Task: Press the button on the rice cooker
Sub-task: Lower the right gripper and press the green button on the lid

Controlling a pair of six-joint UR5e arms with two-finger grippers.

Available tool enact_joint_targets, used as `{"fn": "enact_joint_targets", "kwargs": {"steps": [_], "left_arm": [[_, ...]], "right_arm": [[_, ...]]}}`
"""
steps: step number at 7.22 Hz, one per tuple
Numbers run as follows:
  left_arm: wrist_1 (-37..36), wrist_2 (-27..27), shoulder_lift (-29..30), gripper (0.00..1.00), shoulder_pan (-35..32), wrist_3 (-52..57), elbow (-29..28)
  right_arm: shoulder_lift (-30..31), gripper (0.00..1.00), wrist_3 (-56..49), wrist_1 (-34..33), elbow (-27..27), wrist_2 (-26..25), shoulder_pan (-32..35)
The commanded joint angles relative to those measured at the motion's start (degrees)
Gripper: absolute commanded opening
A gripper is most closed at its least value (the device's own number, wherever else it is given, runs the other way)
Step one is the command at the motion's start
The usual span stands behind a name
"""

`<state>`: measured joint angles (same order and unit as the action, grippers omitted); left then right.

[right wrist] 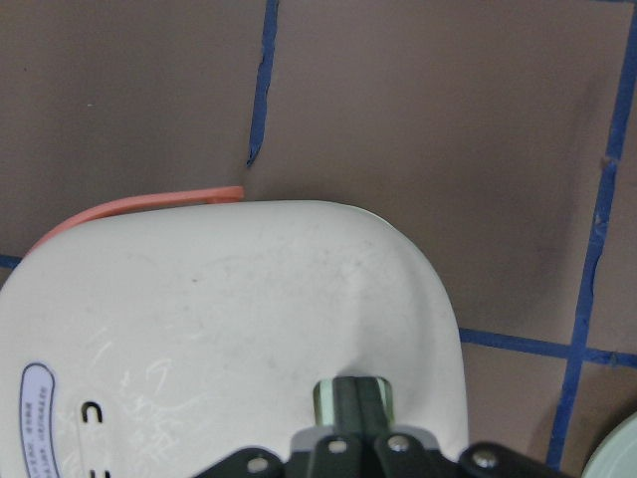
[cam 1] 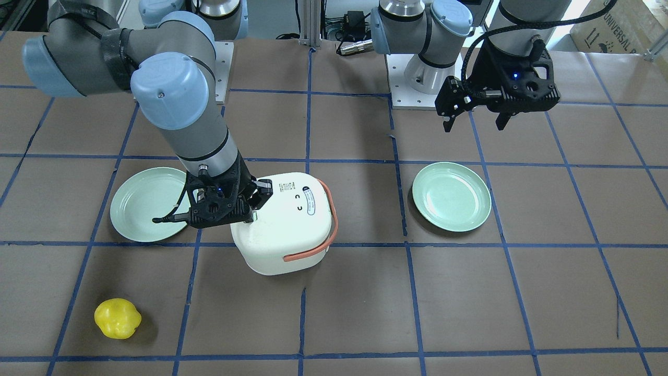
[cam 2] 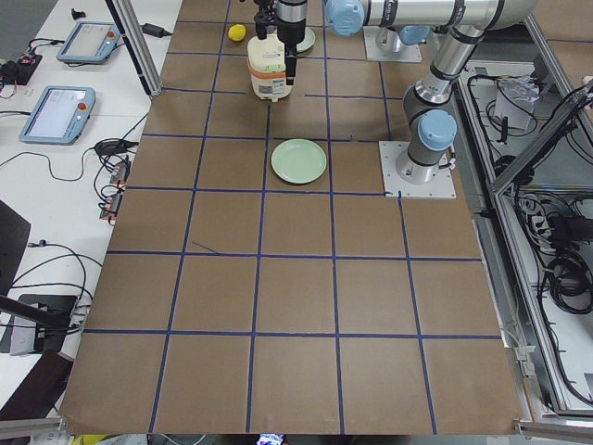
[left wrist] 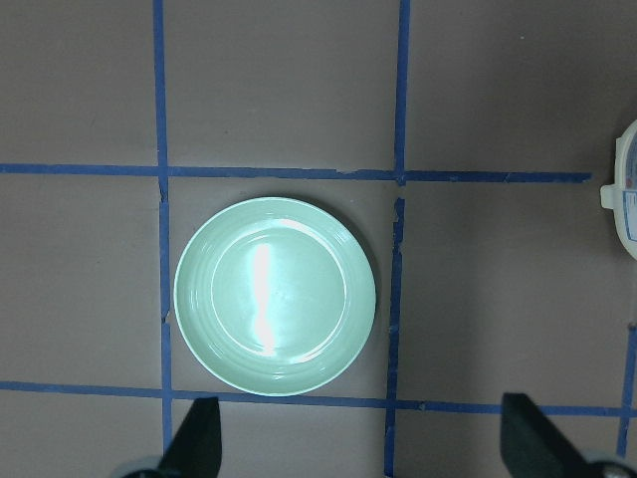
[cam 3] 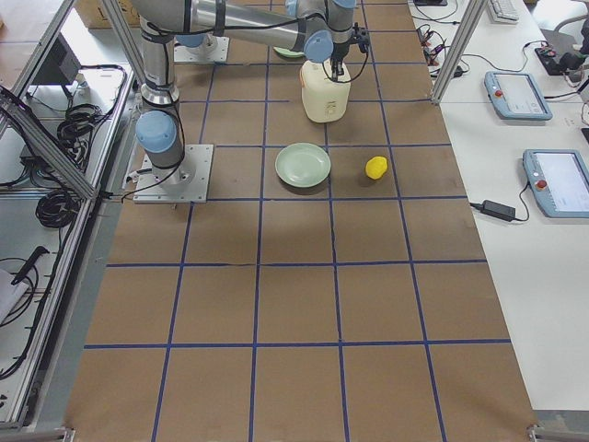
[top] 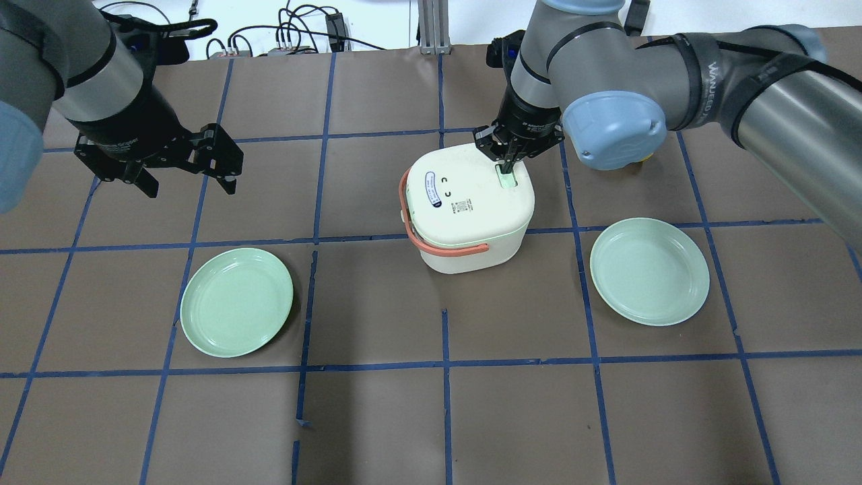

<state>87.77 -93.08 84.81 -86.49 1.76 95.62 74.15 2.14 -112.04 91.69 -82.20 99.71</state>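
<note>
The white rice cooker (top: 465, 215) with an orange handle stands mid-table; it also shows in the front view (cam 1: 292, 230) and the right wrist view (right wrist: 229, 329). My right gripper (top: 506, 172) is shut, its fingertips together and pointing down onto the pale green button (top: 506, 182) at the lid's edge. In the right wrist view the closed fingers (right wrist: 353, 398) rest on that button. In the front view the right gripper (cam 1: 251, 215) sits at the cooker's top edge. My left gripper (top: 185, 182) is open and empty, hovering well away from the cooker.
Two pale green plates lie on the table, one on the robot's left (top: 237, 301) and one on its right (top: 650, 271). A yellow fruit-like object (cam 1: 117, 317) lies near the far edge on the right arm's side. The left wrist view looks down on a plate (left wrist: 275, 296).
</note>
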Motion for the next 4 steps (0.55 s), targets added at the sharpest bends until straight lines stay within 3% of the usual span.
{"fn": "enact_joint_targets", "kwargs": {"steps": [1, 2, 3, 4], "left_arm": [[-0.06, 0.00, 0.00, 1.00, 0.00, 0.00, 0.00], [0.03, 0.00, 0.00, 1.00, 0.00, 0.00, 0.00], [-0.06, 0.00, 0.00, 1.00, 0.00, 0.00, 0.00], [-0.06, 0.00, 0.00, 1.00, 0.00, 0.00, 0.00]], "right_arm": [[1.60, 0.29, 0.41, 1.56, -0.55, -0.15, 0.05], [3.26, 0.78, 0.15, 2.61, -0.98, -0.41, 0.05], [4.93, 1.00, 0.06, 4.80, -1.60, -0.68, -0.04], [5.56, 1.00, 0.23, 6.04, -3.00, -1.20, -0.30]]}}
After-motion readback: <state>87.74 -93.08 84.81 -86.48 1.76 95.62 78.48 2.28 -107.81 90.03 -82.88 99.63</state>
